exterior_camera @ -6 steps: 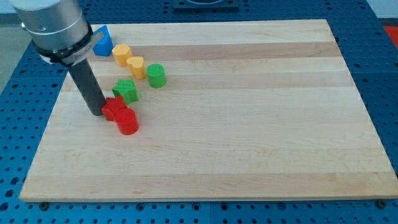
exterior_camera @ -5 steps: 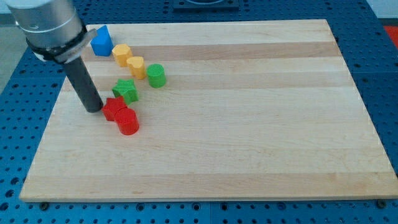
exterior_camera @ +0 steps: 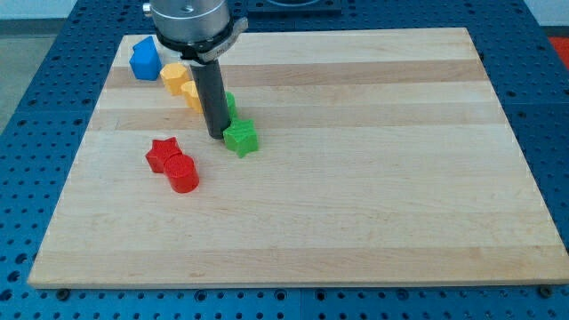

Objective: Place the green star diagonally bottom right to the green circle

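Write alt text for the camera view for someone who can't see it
My tip touches the left side of the green star block on the pale wooden board, with the green round block mostly hidden behind the dark rod just above. A red star block and red round block sit lower left; two yellow blocks and two blue blocks lie upper left.

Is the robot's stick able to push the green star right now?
Probably yes. My tip sits right at the view's left edge of the green star block, apparently touching it, with nothing between them. The green circle block is partly hidden behind the rod.
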